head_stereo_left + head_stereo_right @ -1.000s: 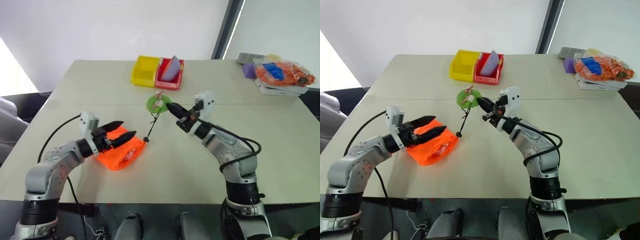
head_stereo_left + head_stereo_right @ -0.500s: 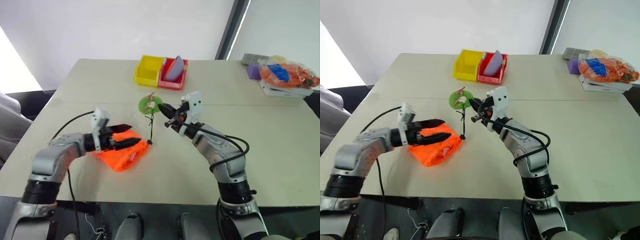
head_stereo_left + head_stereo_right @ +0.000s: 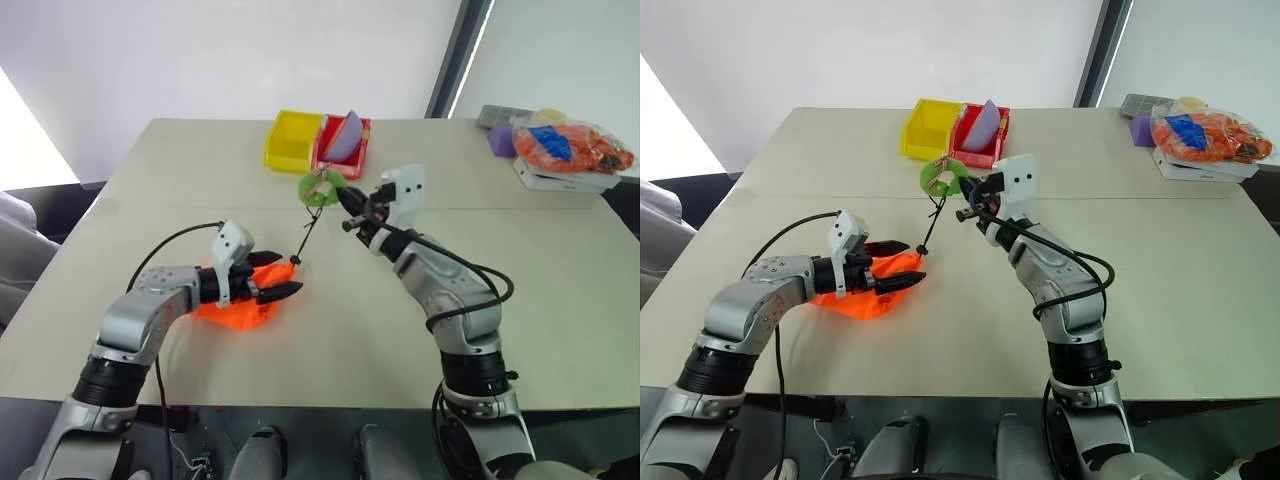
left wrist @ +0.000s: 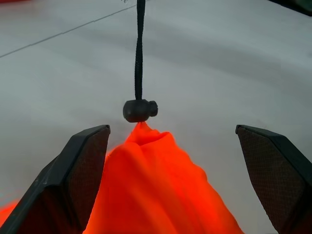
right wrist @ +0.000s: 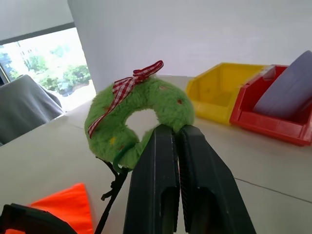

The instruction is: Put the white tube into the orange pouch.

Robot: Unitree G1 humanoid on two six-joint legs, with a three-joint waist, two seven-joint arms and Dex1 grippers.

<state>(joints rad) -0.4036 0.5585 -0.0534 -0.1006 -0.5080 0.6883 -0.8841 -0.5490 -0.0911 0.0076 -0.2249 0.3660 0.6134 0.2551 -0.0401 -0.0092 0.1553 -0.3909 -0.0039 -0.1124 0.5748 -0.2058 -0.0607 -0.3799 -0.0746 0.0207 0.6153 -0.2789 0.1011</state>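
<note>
The orange pouch (image 3: 232, 307) lies on the table at the front left. Its black cord (image 3: 309, 232) runs up from a toggle (image 4: 140, 110) at the neck to a round green tag (image 3: 320, 187). My left gripper (image 3: 277, 276) is open, its fingers (image 4: 73, 180) to either side of the pouch's gathered neck. Above the table's middle, my right gripper (image 3: 350, 207) is shut on the right rim of the green tag (image 5: 141, 117) and holds it off the table. The white tube is out of view.
A yellow bin (image 3: 290, 140) and a red bin (image 3: 338, 163) holding a purple sheet stand at the back centre. At the far right an orange mesh bag with blue contents (image 3: 568, 146) rests on a white box (image 3: 560, 181).
My left gripper has moved right along the pouch to its neck. My right gripper has lifted the green tag a little, and the cord now hangs straighter.
</note>
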